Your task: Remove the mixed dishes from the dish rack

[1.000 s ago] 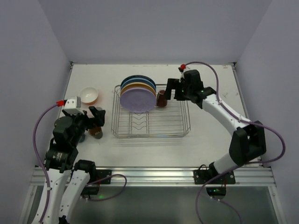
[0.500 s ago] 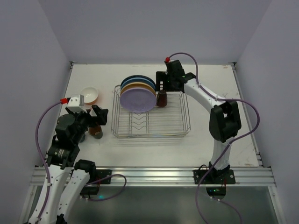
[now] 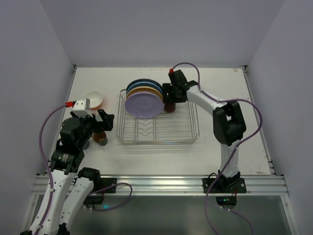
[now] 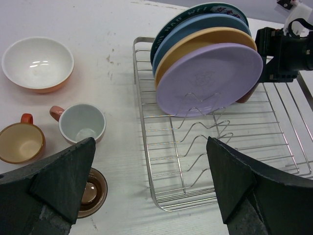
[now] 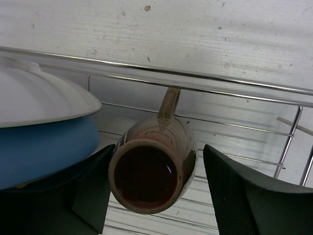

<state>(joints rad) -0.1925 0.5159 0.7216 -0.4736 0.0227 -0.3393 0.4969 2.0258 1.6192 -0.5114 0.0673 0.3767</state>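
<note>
Right gripper (image 5: pixel 156 188) swung left, now low in rack (image 3: pixel 191 131); jaws apart, straddling brown cup (image 5: pixel 146 171). Left gripper (image 4: pixel 151 183) wide apart beside rack.

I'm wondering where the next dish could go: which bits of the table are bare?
The widest bare stretch of table lies between the dish rack and the right wall, with only the right arm over it. A narrower strip runs along the rack's near side. Left of the rack is crowded: orange bowl, several cups, left gripper.
</note>
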